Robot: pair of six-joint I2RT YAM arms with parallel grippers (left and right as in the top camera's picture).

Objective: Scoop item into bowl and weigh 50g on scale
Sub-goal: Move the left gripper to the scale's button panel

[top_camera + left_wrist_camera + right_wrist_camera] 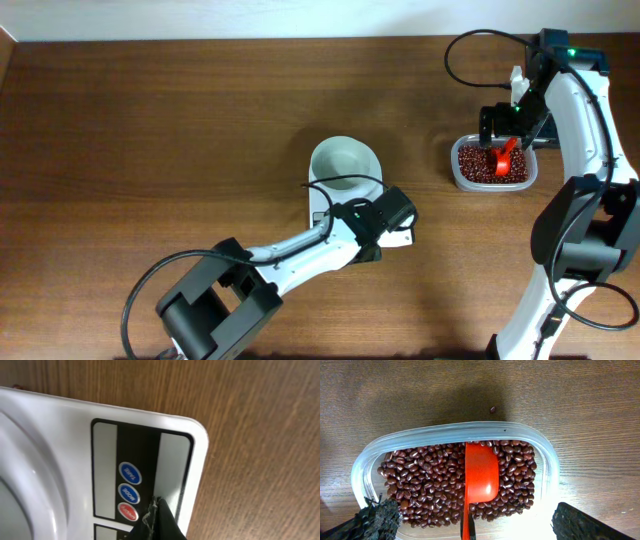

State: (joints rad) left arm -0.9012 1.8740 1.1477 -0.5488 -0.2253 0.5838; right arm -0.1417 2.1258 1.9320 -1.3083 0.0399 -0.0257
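**A:** Overhead?
**B:** Bowl sits on the scale, mid counter, and looks empty. Left hand is over the scale's near-right end. Right hand is far right, above the tub of beans, with the scoop lying in it.

**A:** Left wrist?
**B:** Left hand is clenched and holding nothing, its tip just beside the red button. If it leans on the scale or clips the blue keys, the zero is off before any beans land.

**A:** Right wrist?
**B:** Right hand is released, jaws wide either side of the scoop, not gripping. Beans are all in the tub, bar one stray bean beyond it. An off-centre close could flick beans out. The tub could slide. The long carry left could spill, and a heaped scoop overshoots target.
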